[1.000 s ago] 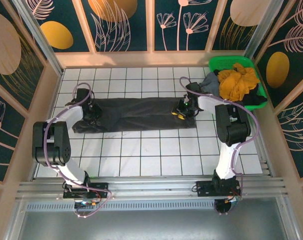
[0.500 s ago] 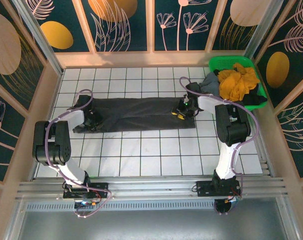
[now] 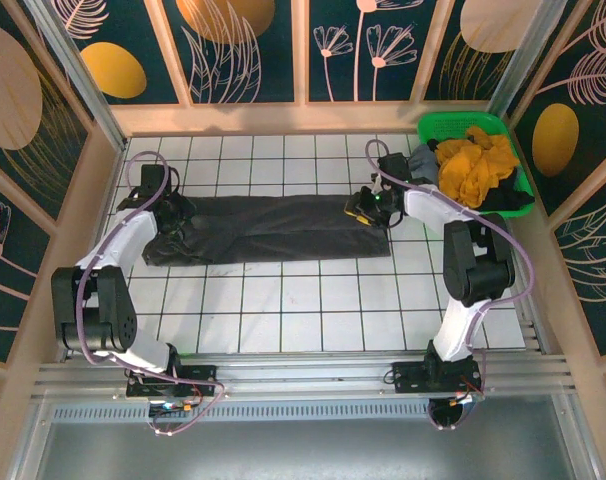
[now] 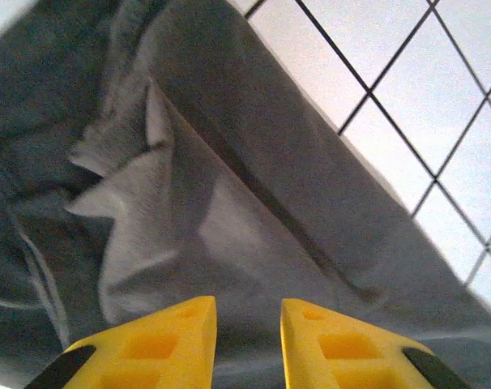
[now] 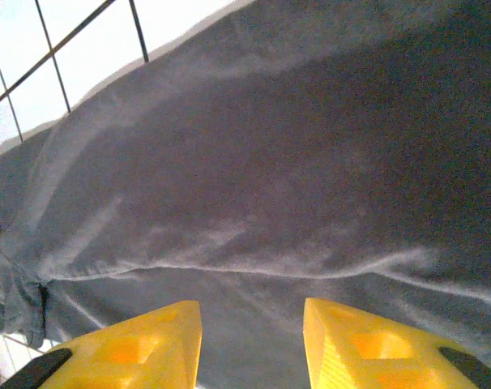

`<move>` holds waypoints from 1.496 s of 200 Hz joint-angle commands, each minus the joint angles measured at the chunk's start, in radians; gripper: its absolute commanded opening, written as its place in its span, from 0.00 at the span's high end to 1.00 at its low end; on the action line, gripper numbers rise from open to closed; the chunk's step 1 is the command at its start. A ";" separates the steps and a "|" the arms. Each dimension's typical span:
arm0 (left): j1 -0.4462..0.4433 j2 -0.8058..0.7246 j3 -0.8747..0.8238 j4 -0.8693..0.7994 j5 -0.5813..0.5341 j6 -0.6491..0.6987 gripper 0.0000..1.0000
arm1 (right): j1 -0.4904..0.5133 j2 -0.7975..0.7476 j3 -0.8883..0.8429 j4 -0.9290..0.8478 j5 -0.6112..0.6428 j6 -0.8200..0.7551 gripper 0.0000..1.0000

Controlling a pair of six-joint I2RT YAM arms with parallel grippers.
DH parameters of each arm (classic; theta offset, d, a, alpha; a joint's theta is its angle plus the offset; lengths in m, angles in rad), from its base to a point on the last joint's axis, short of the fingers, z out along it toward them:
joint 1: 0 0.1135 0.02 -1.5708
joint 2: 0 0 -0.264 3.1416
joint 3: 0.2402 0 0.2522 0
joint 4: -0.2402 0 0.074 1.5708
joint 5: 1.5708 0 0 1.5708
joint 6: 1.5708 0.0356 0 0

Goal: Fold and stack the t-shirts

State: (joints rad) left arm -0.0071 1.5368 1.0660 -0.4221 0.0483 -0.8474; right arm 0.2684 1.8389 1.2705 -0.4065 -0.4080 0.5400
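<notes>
**Charcoal shirt flat on table, both pairs of fingers apart over its ends**

Your left gripper [image 3: 173, 212] sits over the left end of the dark charcoal-grey t-shirt [image 3: 273, 228]. In the left wrist view its fingers [image 4: 177, 332] stand a narrow gap apart with nothing between them and wrinkled cloth just below. The shirt lies as a long band, left to right, on the white tiled table [image 3: 283, 300]. Your right gripper [image 3: 363, 205] is over the shirt's right end, its fingers [image 5: 148, 340] a bit wider apart and holding nothing. Far right, the green basket [image 3: 461, 120] holds a mustard-yellow t-shirt [image 3: 473, 165], a lighter grey t-shirt [image 3: 421, 160] and a black t-shirt [image 3: 505, 200], all bunched together.
</notes>
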 commanded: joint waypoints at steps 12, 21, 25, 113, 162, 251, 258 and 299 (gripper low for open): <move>-0.011 0.074 -0.017 0.071 0.114 -0.164 0.75 | -0.028 0.065 0.060 -0.025 0.078 -0.058 0.62; -0.013 0.111 0.002 0.086 0.122 -0.174 0.74 | -0.031 0.091 0.083 -0.036 0.098 -0.074 0.62; -0.011 0.131 0.013 0.084 0.123 -0.176 0.74 | -0.032 0.103 0.092 -0.043 0.110 -0.080 0.63; -0.038 0.603 0.410 0.099 0.258 -0.124 0.76 | 0.021 0.114 -0.017 -0.243 0.360 -0.109 0.76; -0.223 0.918 0.869 0.196 0.370 -0.187 0.76 | 0.280 -0.236 -0.438 -0.188 0.208 0.101 0.76; -0.361 1.318 1.528 0.502 0.464 -0.442 0.73 | 0.440 -0.276 -0.377 0.070 -0.079 0.375 0.61; -0.361 1.276 1.522 0.490 0.450 -0.419 0.71 | 0.440 -0.296 -0.353 0.028 -0.059 0.360 0.58; -0.366 0.872 1.222 0.358 0.314 -0.241 0.54 | 0.395 -0.475 -0.372 -0.200 0.118 0.260 0.53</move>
State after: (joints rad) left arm -0.3775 2.7369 2.4237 -0.0280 0.4568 -1.2022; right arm 0.6964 1.4803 0.9165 -0.4088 -0.4061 0.8677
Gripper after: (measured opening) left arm 0.445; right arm 0.469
